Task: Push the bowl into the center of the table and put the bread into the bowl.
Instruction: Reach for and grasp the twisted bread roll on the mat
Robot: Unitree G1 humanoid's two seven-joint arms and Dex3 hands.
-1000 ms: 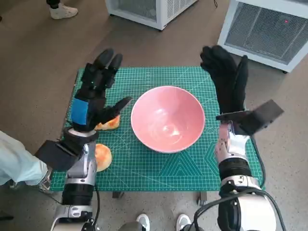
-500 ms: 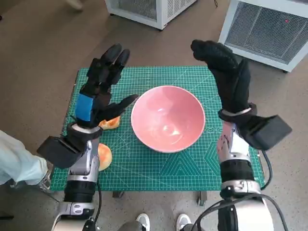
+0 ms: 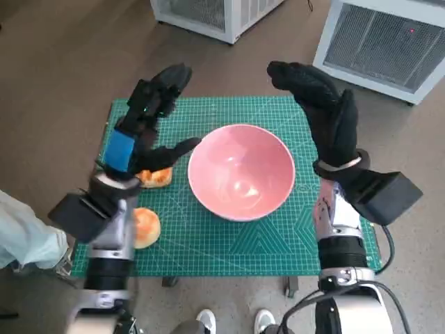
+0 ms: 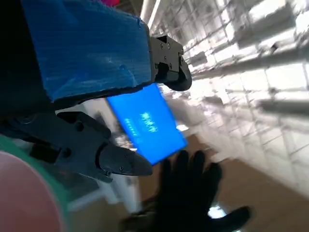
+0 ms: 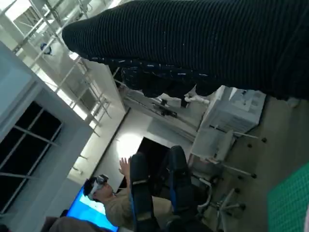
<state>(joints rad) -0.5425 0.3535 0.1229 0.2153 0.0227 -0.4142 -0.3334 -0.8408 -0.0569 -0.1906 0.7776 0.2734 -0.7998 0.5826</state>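
Your green cutting mat (image 3: 278, 240) covers the table, with the pink bowl (image 3: 241, 171) near its middle, holding nothing; your right hand (image 3: 321, 115) is raised beside the bowl, fingers apart, gripping nothing; your left hand (image 3: 142, 132) is lifted likewise, fingers spread, above one bread piece (image 3: 154, 177); another bread roll (image 3: 144, 226) lies nearer you.

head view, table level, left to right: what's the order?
Round bread → left hand → pink bowl → right hand. I left out the second bread piece, since the left hand overlaps it.
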